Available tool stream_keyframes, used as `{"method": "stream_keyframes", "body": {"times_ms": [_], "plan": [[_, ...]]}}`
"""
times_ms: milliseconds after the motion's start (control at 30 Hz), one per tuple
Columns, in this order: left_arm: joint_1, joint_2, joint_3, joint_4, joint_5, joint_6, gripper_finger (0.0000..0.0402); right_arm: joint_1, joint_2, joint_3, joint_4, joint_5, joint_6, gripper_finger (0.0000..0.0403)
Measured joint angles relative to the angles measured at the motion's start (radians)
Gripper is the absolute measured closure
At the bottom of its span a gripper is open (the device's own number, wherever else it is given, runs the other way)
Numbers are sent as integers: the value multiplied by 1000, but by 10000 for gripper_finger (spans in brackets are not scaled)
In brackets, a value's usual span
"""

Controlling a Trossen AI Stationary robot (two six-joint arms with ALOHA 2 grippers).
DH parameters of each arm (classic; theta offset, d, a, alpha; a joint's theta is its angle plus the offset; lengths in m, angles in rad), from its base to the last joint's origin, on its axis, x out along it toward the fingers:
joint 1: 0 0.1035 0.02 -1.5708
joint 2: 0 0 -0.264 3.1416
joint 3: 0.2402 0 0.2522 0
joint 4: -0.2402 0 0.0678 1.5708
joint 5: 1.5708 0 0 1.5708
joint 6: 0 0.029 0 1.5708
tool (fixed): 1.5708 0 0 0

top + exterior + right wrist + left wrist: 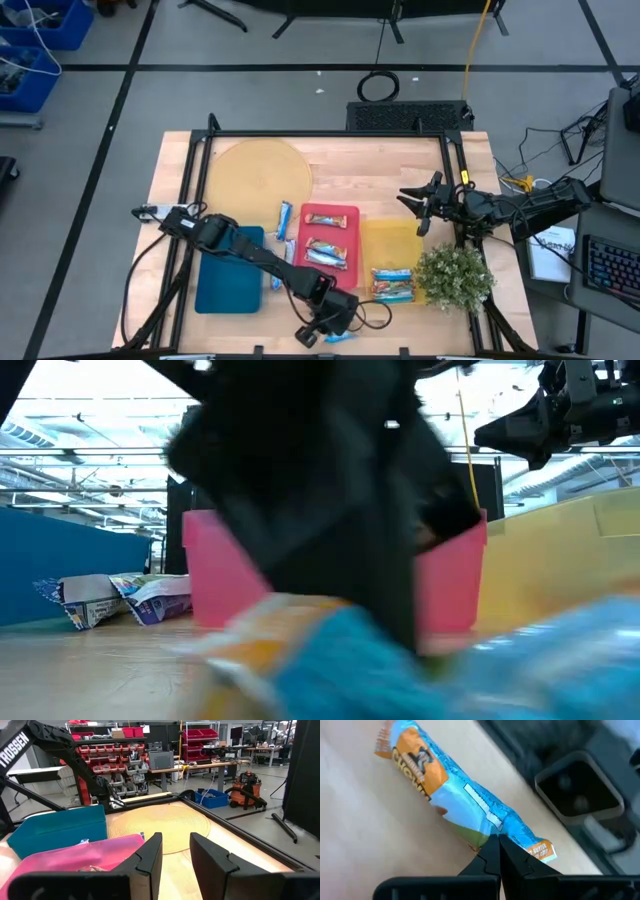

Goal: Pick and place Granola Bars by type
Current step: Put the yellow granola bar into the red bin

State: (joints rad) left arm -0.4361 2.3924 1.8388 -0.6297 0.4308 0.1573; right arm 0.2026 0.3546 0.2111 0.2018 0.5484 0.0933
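Note:
My left gripper [325, 325] is low over the table's near edge, with its fingers shut [496, 840] on a light blue and orange granola bar [455, 785] that it carries just over the wood [340, 337]. In the low view this bar is a blur [340, 660] under the dark gripper. Three orange, blue and silvery bars [328, 247] lie in the red tray [330, 212], and light blue bars [393, 285] lie in the yellow tray [390, 238]. Loose blue bars [285, 215] lie between the blue tray [230, 275] and the red one. My right gripper [425, 205] hovers mostly shut over the table's right side. My left gripper has its two fingertips closed together on the bar's long edge [490, 832], near the crimped end [542, 851]. The fingers come from above and lie across the bar. The bar moves with the fingers. The fingertips hide how much wrapper is between them.
A round yellow mat [260, 175] covers the far left part of the table. A small green plant [455, 275] stands at the near right, beside the yellow tray. A dark camera housing [580, 785] sits at the near edge close to the bar.

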Motion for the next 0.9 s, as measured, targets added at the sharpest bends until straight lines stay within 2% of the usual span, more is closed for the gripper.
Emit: {"method": "stream_keyframes", "body": {"times_ms": [167,567,733,900], "plan": [[-19,-32,-2,-144,-71,-11,401,0,0,0,-3,0,0,312],[-91,-79,-6,-369,-135,-123,401,0,0,0,-1,0,0,312],[-99,-87,-7,-390,-151,-141,400,0,0,0,5,0,0,312],[-89,-129,-11,-379,-132,-241,381,0,0,0,4,0,0,312]]}}
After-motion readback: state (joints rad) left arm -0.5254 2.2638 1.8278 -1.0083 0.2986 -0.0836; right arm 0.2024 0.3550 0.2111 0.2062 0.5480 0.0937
